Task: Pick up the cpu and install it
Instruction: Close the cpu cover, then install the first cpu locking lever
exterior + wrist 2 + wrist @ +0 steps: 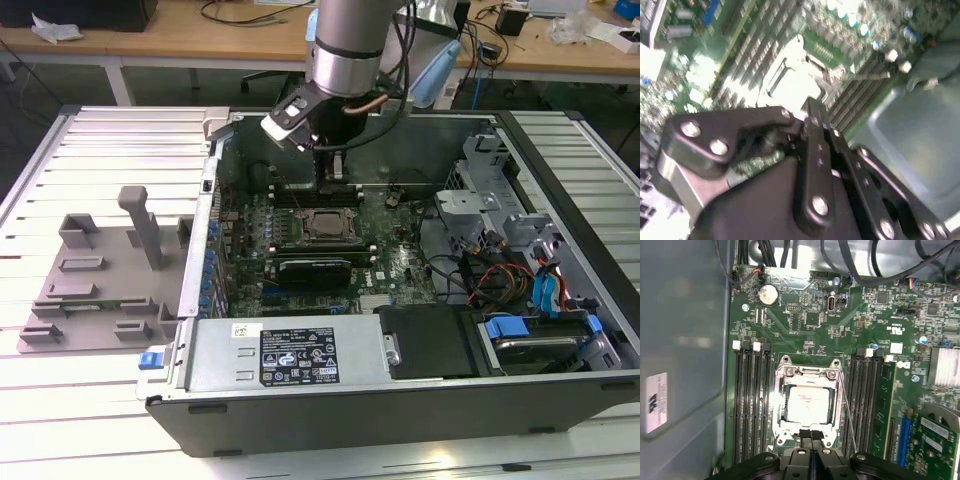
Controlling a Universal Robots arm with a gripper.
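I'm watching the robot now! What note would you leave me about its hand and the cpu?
Hand: shut, holding nothing, poised over the motherboard at the edge of the socket. I cannot tell if it touches the frame.
cpu: lying flat inside the socket, silvery top up.
Done: the cpu is seated in the socket.
Left: the thin latch lever beside the socket looks loose, but I cannot be sure, so the locking-down may not be finished.
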